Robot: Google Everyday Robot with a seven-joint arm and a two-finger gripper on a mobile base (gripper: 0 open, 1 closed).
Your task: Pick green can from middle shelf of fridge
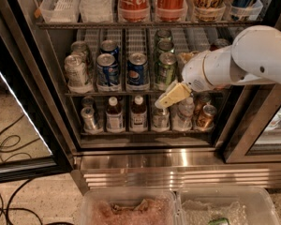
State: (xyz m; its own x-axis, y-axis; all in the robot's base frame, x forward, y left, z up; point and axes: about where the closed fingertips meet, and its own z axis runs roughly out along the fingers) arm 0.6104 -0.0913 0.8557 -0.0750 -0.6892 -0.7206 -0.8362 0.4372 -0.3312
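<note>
The green can (165, 70) stands upright at the front of its lane on the middle shelf (131, 93) of the fridge (178, 159), with two more green cans (163, 47) in a row behind it. My gripper (170, 97), tan and wedge-shaped on a white arm (253, 55), hangs just below and a little right of the front green can, in front of the shelf edge. It holds nothing that I can see.
Blue Pepsi cans (137, 70) and silver cans (77, 72) stand left of the green can. Coca-Cola bottles (133, 1) stand in the middle of the top shelf. Bottles (138, 114) and a gold-orange can (206, 116) stand below. The glass door (18, 107) is open at left. Plastic bins (126, 209) sit on the floor.
</note>
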